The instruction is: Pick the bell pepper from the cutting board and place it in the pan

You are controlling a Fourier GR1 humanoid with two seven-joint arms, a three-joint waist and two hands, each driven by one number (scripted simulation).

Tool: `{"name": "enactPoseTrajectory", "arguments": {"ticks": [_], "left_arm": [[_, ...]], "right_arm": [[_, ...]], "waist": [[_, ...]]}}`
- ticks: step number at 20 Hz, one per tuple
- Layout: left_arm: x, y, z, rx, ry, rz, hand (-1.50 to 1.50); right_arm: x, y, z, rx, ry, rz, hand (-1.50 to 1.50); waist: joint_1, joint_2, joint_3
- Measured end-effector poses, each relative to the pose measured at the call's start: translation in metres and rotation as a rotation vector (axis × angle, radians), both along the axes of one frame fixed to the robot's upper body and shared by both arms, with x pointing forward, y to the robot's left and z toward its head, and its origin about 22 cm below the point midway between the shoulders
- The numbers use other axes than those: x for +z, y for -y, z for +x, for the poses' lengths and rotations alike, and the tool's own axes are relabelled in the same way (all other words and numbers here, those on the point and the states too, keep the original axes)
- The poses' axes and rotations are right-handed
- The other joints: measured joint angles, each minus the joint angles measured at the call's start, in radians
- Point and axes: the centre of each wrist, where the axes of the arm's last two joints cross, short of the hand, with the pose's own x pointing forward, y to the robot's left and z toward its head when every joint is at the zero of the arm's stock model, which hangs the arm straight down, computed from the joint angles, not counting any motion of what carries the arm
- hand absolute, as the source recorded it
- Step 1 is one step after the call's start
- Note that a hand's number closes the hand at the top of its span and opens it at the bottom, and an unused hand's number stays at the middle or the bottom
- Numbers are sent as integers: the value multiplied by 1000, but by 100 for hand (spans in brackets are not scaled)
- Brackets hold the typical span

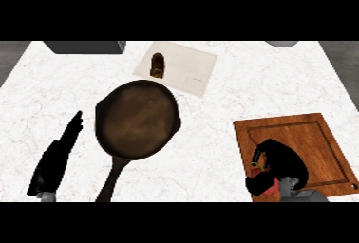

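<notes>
One right robot hand (280,159) curls around the red bell pepper (265,184) on the cutting board (319,142); we should lift straight up before crossing to the pan (138,118).

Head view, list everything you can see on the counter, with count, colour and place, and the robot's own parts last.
Counter: one, white marbled, fills the view.
Pan: one, dark brown, centre-left, handle toward the lower edge.
Board: one, reddish wood, lower right.
Pepper: one, red with green stem, on the board's near-left corner, under the right hand.
Mat: one, cream, top centre, carrying a small brown item.
Grey things: two, cut off at the top edge, box left, round thing right.
Left hand: black, fingers straight, left of the pan.
Right hand: black, fingers curled round the pepper.
</notes>
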Motion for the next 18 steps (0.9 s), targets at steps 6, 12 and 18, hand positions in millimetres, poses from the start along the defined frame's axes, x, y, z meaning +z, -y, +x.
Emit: {"name": "enactPoseTrajectory", "arguments": {"ticks": [6, 12, 18], "left_arm": [[3, -3, 3, 4, 7, 1, 0], [7, -6, 5, 1, 2, 0, 0], [3, -3, 4, -5, 6, -2, 0]], "right_arm": [[27, -39, -5, 10, 268, -110, 150], [76, -63, -7, 122, 684, -154, 150], [106, -110, 9, 204, 872, -117, 150]], "waist": [[2, 2, 5], [4, 0, 6], [12, 4, 6]]}}
